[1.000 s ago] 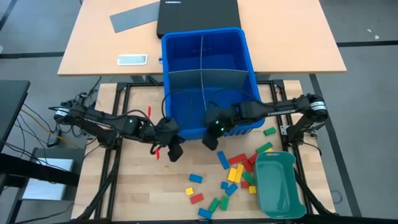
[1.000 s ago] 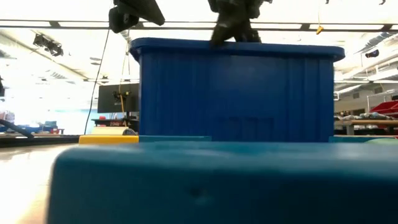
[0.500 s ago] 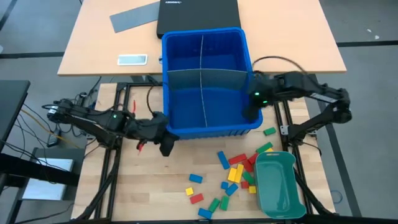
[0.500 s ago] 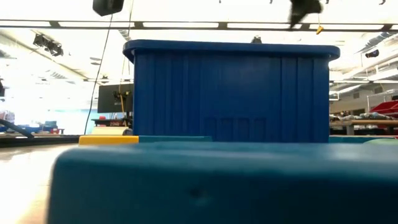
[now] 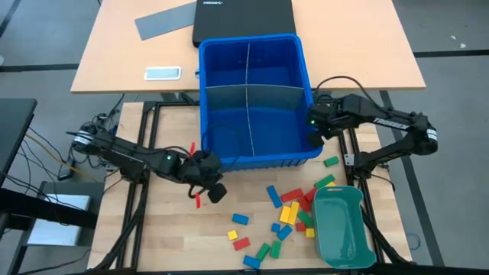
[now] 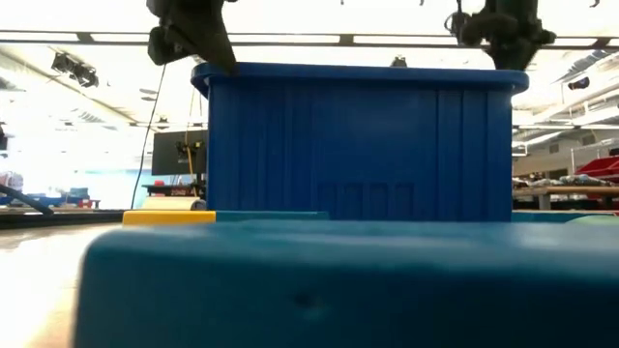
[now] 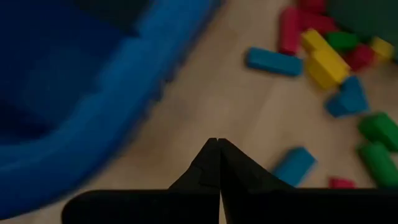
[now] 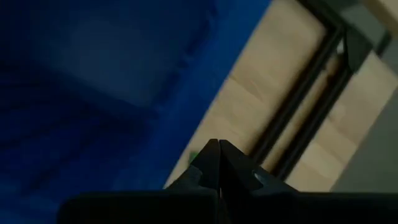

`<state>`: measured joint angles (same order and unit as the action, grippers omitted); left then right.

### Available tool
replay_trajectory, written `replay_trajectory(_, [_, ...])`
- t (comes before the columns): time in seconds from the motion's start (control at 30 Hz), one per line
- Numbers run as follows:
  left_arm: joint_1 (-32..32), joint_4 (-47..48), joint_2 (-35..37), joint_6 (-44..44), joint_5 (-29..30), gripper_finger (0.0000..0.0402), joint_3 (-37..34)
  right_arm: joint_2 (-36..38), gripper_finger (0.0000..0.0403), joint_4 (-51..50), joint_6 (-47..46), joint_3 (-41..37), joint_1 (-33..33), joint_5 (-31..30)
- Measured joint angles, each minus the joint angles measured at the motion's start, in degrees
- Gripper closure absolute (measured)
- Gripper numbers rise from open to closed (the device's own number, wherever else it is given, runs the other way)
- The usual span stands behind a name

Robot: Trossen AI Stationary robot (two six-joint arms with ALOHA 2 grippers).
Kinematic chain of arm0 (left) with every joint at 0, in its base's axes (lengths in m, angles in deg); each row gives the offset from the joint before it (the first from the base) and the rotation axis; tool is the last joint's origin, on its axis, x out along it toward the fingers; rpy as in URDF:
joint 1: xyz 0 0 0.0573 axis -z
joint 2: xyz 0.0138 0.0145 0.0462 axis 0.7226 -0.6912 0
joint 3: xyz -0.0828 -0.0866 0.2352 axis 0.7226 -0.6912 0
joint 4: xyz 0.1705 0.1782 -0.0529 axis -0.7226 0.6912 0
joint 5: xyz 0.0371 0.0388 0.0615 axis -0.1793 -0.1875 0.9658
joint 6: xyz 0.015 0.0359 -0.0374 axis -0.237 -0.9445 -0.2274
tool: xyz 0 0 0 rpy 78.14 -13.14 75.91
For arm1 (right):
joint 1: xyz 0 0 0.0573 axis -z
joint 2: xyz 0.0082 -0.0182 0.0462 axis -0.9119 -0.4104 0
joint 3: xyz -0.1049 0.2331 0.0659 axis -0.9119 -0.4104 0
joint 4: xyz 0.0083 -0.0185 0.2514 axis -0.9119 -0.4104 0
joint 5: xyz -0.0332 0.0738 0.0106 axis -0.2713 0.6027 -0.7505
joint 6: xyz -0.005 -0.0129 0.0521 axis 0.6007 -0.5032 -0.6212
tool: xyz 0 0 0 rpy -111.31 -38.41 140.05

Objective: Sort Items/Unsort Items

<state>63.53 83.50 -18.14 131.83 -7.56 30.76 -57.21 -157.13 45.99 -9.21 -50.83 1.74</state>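
Beside blue bin [image 5: 256,92], both pincers closed empty, blocks [image 5: 289,210] partly tray-hidden.

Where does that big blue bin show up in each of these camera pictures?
High view: the blue bin sits top centre, split by grey dividers.
Low view: the bin fills the middle, behind a teal edge in front.
Left wrist view: its blurred blue wall lies beside the left gripper, which is shut.
Right wrist view: its wall fills about the left half of the picture.
Shared landmark: the bin's blue rim.
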Motion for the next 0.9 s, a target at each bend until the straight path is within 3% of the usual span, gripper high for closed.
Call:
replay_trajectory(0.17, [-0.7,6.1,0.2,5.5,7.5,0.0401,0.0,0.1,0.0403,1.9,-2.6,-5.2,-0.8,6.3])
replay_trajectory(0.3, [-2.7,10.5,0.9,6.9,8.7,0.0401,0.1,0.2,0.0403,7.1,-3.6,-4.8,-4.0,10.9])
replay_trajectory(0.57, [-7.3,19.5,1.3,8.4,12.8,0.0401,4.5,-0.4,0.0403,33.4,-4.4,-3.8,-11.1,23.4])
replay_trajectory(0.73, [-10.3,16.5,5.2,8.5,14.0,0.0401,6.7,0.2,0.0403,49.7,-3.6,-3.8,-11.6,23.8])
replay_trajectory(0.9, [-10.5,6.9,11.5,11.1,14.2,0.0401,6.9,3.1,0.0403,54.5,0.9,-2.2,-5.5,23.0])
